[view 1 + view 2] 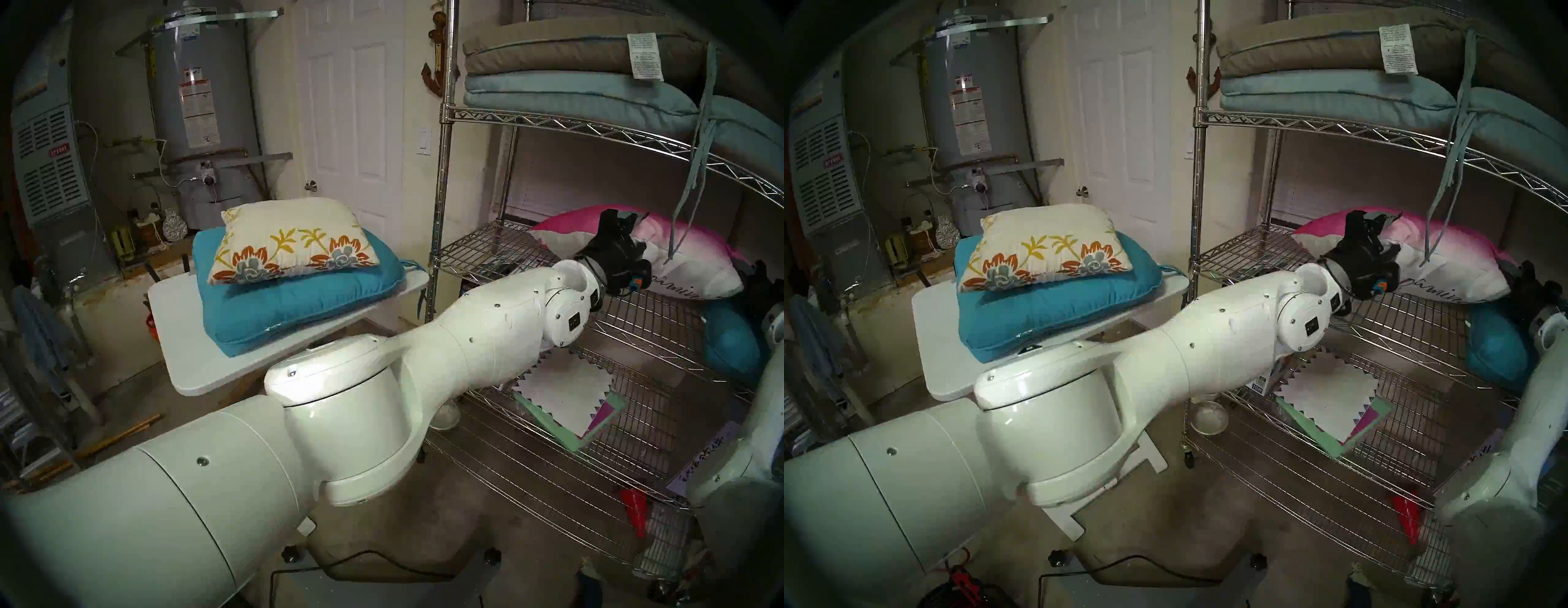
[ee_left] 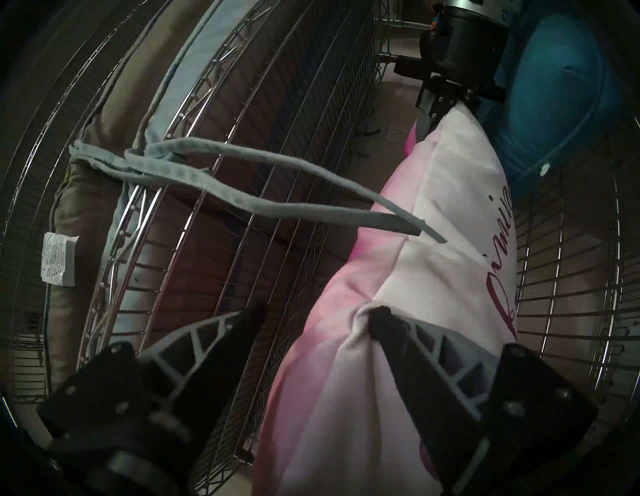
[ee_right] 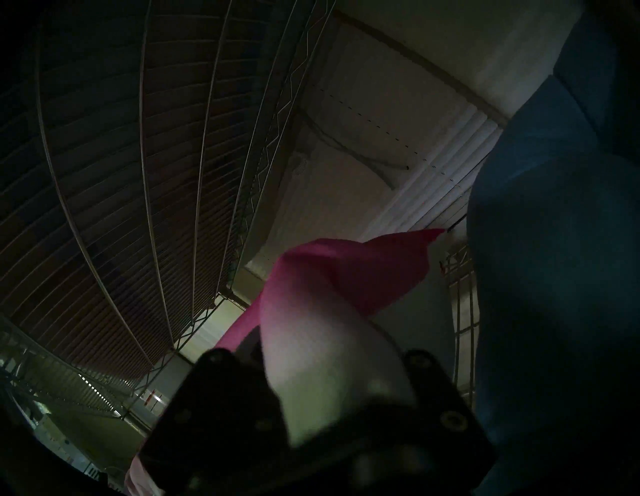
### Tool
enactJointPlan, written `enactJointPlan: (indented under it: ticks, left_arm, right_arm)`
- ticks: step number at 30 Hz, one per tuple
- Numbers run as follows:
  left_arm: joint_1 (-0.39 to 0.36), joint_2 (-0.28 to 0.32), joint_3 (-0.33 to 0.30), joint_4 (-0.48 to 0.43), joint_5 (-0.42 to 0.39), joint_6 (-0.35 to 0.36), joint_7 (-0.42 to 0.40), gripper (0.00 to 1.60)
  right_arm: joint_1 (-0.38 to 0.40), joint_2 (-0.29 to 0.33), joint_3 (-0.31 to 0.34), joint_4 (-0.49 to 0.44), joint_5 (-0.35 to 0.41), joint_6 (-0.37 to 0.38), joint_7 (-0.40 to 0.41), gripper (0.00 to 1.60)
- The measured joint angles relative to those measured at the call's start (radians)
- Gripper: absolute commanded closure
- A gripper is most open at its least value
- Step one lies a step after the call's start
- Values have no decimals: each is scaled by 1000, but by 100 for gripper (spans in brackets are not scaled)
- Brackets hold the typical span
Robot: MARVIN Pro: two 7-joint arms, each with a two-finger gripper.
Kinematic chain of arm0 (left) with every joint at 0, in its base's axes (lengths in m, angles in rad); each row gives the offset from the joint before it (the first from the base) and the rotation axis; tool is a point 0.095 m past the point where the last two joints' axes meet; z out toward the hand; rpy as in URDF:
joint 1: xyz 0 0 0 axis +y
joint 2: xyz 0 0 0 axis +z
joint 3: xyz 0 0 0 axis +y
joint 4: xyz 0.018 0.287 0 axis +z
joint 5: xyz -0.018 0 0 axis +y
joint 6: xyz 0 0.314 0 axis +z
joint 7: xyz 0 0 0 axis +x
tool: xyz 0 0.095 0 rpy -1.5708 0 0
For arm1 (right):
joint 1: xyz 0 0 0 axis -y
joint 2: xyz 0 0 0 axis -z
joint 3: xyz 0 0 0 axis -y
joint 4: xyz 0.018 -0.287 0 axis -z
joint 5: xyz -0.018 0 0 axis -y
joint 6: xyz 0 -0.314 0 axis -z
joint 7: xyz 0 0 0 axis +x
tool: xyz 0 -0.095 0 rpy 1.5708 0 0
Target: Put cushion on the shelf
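The cushion, cream-white with orange-and-grey flowers and yellow sprigs, lies on a teal cushion on a white table, left of the shelf; it also shows in the head right view. No gripper touches it. My left gripper is open inside the shelf's middle tier, one finger pressed into a pink-to-white pillow lying there. My right gripper is closed around that pillow's far end. In the right wrist view the pillow hides its fingertips.
The shelf's upper tier holds flat tan and pale-blue seat cushions with ties hanging down. A second teal cushion sits at the middle tier's right. Papers lie on the lower tier. A water heater and a white door stand behind.
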Motion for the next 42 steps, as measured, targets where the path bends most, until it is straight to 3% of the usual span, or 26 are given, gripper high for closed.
enactJointPlan:
  ticks: [19,42]
  left_arm:
    - [-12,-5,18,-1,-26,-2,11,39]
    - [-24,-16,38,-3,-51,-9,20,39]
  right_arm:
    - [57,61,-22,-13,-23,-16,-35,160]
    - [96,146,17,95,-81,-44,-134,160]
